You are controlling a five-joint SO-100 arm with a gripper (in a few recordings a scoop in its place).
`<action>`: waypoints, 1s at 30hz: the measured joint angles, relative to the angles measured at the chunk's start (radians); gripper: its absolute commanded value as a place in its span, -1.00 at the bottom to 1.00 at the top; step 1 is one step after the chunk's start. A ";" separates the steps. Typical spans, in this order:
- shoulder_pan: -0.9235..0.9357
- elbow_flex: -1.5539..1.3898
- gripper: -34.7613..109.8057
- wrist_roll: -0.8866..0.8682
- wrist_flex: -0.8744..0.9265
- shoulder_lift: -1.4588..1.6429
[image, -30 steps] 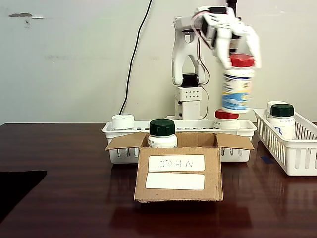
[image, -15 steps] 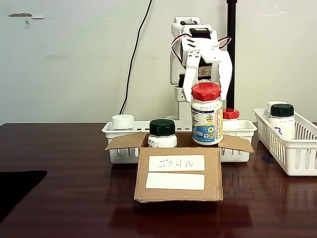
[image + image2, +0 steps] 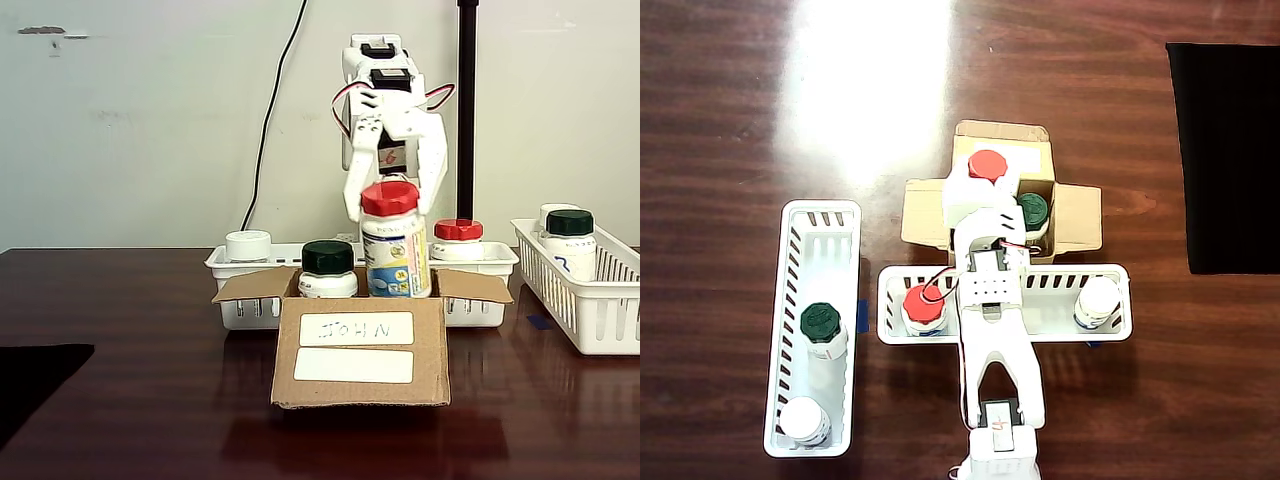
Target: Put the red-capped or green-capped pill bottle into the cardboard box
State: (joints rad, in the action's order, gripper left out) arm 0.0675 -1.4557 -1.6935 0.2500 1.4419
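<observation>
Hand (image 3: 392,192) clenched on pill bottle (image 3: 395,243), held upright over cardboard box (image 3: 361,348), base apparently just below the rim. Could knock the green-capped bottle (image 3: 327,268) already inside, or snag a flap, if lowered off-centre.

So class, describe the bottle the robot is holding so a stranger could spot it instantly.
Find the cardboard box labelled JOHN at the table's centre. Above its opening, the white hand grips a pill bottle. Its red cap is the highest; the green-capped bottle beside it sits lower.
</observation>
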 measured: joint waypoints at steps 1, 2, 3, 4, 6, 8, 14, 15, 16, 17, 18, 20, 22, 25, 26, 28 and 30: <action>0.006 0.000 -0.45 -0.006 0.000 0.000; 0.011 0.000 -0.45 -0.003 0.000 0.000; 0.012 0.000 -0.45 0.005 0.000 0.000; 0.014 -0.003 -0.44 0.011 0.000 0.000; 0.012 -0.028 -0.38 0.026 0.000 0.000; 0.005 -0.057 -0.25 0.032 0.000 0.000; -0.035 -0.178 0.20 0.028 -0.018 0.002; -0.043 -0.193 0.26 0.025 -0.018 0.002; -0.048 -0.201 0.29 0.023 -0.018 0.002; -0.054 -0.206 0.31 0.028 -0.020 0.011; -0.058 -0.212 0.32 0.032 -0.020 0.025; -0.061 -0.210 0.30 0.032 -0.020 0.048; -0.063 -0.210 0.26 0.043 -0.020 0.064; -0.064 -0.179 0.19 0.051 0.029 0.078; -0.064 -0.153 0.16 0.057 0.063 0.078; -0.064 -0.095 0.06 0.066 0.144 0.083; -0.064 -0.044 -0.09 0.066 0.238 0.100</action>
State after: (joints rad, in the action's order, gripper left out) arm 0.0031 -1.5002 -1.6276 0.4878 1.5417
